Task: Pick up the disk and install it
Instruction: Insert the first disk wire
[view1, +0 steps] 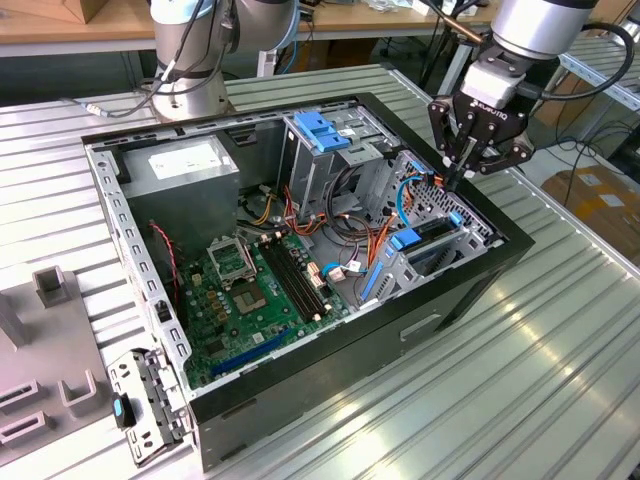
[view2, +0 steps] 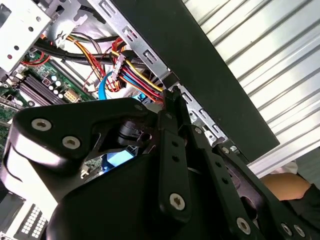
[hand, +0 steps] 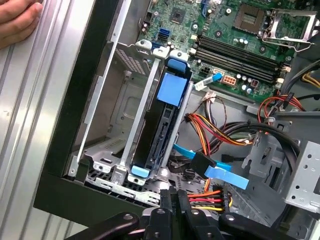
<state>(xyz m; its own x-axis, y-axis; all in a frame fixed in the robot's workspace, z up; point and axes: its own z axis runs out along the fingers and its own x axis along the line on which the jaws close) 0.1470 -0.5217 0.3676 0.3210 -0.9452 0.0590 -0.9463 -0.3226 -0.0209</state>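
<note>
Metal and plastic in an opened computer case (view1: 300, 395).
Shiny ribbed metal table (view1: 520, 380); matt black case shell; smooth blue plastic on the disk (hand: 170, 90).

Legible text: "ROBOTIQ". White lettering marks the black body of the gripper (view1: 453, 183); a white label (view1: 185, 160) lies on the power supply (view1: 195, 182) inside the computer case (view1: 300, 385). The label is not readable.
</note>
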